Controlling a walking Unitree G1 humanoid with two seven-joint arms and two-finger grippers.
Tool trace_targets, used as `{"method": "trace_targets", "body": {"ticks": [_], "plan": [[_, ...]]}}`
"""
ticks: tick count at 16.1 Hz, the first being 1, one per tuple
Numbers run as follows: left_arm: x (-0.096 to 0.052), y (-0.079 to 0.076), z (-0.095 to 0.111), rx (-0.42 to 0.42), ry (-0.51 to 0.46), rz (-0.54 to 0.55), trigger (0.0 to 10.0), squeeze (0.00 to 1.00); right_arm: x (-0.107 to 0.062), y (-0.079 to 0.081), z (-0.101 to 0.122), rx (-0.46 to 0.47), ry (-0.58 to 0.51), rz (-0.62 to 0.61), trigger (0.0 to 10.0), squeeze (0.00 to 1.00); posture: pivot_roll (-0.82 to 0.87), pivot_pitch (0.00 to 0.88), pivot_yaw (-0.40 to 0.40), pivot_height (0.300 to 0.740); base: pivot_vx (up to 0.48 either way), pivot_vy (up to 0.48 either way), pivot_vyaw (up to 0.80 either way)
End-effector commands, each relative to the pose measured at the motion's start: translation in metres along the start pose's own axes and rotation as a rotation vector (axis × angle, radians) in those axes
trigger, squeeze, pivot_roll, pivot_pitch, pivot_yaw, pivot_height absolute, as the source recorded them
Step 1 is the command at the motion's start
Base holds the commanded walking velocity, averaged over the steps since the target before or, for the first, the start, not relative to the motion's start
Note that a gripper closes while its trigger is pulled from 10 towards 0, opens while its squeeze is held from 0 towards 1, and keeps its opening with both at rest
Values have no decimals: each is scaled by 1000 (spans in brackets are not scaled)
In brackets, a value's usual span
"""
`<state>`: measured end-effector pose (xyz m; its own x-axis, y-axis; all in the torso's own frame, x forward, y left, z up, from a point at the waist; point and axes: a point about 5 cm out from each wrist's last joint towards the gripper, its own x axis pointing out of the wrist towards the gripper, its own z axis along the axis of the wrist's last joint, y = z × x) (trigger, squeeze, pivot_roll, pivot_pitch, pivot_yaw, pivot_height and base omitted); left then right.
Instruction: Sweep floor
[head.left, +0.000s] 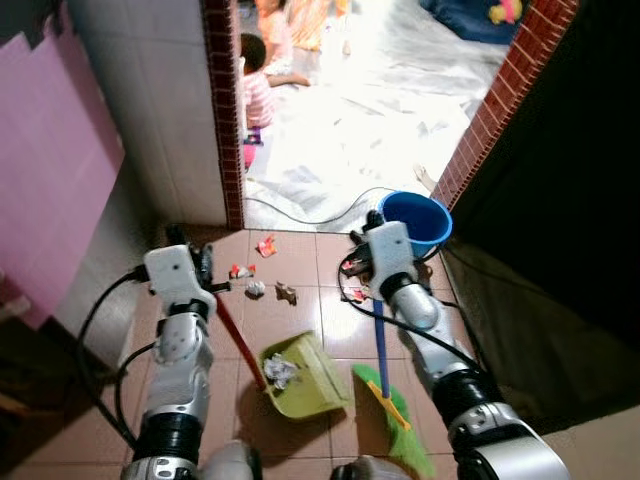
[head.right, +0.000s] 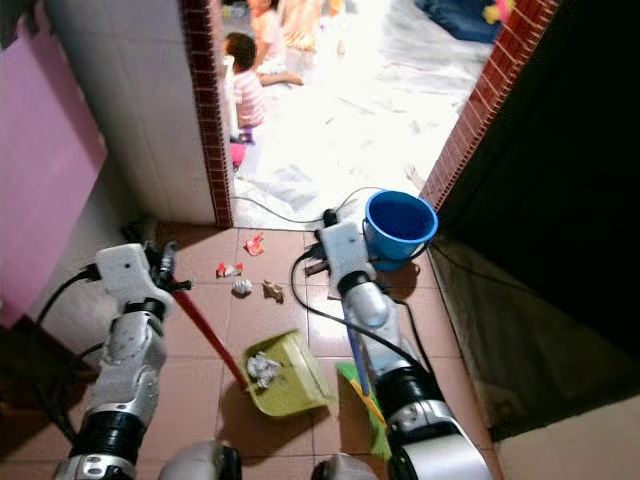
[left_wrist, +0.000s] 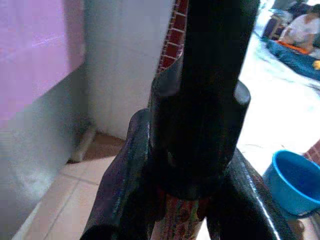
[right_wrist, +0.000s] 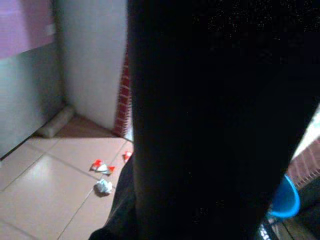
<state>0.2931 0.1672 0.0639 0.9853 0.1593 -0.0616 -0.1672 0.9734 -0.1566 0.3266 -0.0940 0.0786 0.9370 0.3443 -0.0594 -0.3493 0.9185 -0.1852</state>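
My left gripper (head.left: 207, 277) is shut on the red handle (head.left: 240, 345) of a yellow-green dustpan (head.left: 318, 385), which rests on the tiled floor with crumpled paper (head.left: 280, 372) inside. In the left wrist view the black fingers (left_wrist: 125, 185) clamp that handle (left_wrist: 181, 220). My right gripper (head.left: 366, 278) is shut on the blue handle (head.left: 381, 345) of a broom whose green bristles (head.left: 402, 425) touch the floor right of the dustpan. Loose litter lies ahead: a white paper ball (head.left: 255, 289), a brown scrap (head.left: 287, 293) and red-and-white wrappers (head.left: 266, 245).
A blue bucket (head.left: 415, 220) stands just beyond my right gripper. Brick pillars (head.left: 222, 100) frame a doorway, with a cable (head.left: 310, 215) across its threshold. People (head.left: 262, 85) sit on the bright floor beyond. A pink panel (head.left: 50, 160) lines the left wall.
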Motion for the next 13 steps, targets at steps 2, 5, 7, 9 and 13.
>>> {"method": "trace_targets", "body": {"ticks": [2, 5, 7, 9, 13], "plan": [[7, -18, 20, 9, -78, -60, 10000, 0, 2, -14, 14, -31, -73, -46, 10000, 0, 38, 0, -103, 740, 0, 0, 0], [8, -34, 27, 21, -92, -118, 10000, 0, -5, -27, 14, -44, -93, -112, 10000, 0, 13, 0, -72, 740, 0, 0, 0], [6, -35, 21, 10, -69, -116, 10000, 0, -9, -31, 13, -52, -97, -125, 10000, 0, -22, 0, -54, 740, 0, 0, 0], [1, -32, 15, 1, -41, -122, 10000, 0, -21, -42, 6, -53, -86, -187, 10000, 0, -41, 0, -20, 740, 0, 0, 0], [-3, -22, 19, -4, -44, -117, 10000, 0, -38, -53, -7, -25, -54, -272, 10000, 0, -74, 0, 26, 740, 0, 0, -800]]}}
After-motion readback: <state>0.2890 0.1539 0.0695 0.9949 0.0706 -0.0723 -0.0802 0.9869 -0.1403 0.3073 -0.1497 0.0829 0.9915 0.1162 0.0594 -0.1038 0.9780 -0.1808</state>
